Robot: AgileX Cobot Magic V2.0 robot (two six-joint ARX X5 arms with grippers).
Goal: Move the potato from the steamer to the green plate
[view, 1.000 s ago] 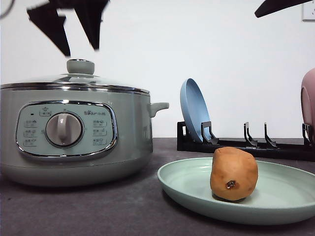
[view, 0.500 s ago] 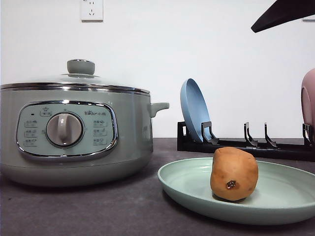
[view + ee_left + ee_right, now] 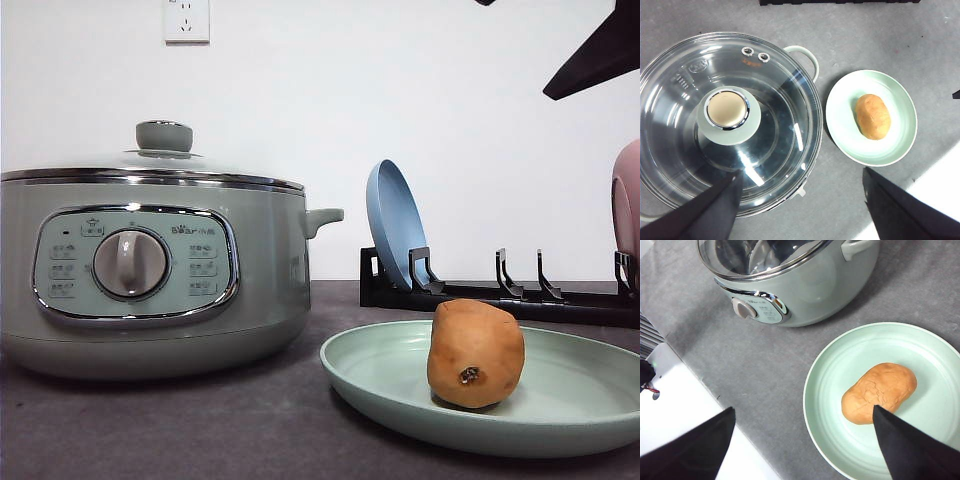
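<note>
Potato (image 3: 476,353): I see it resting on the green plate (image 3: 380,385), a little toward 9 o'clock of the plate's centre in my front view, dark spot facing me.
Steamer (image 3: 150,270): at 9 o'clock of the plate, lid on, just beside the plate rim but not touching it.
Handling: I judge the potato firm, fairly heavy for its size, with smooth skin that could slip. If I had to regrip, I would close across its short middle, not the tapered ends.
Left gripper (image 3: 800,210): hangs above the steamer lid, wide open, holding nothing.
Right gripper (image 3: 805,440): hangs above the plate's near rim, wide open, empty, clear of the potato.
Edges: the plate rim is low and would not stop a roll. A pale table edge shows close by in both wrist views.
Room: open grey table lies toward 6 o'clock. The rack (image 3: 500,290) with a blue plate (image 3: 395,225) stands at 12 o'clock, well apart.
Progress: to my eye the transfer is done.
</note>
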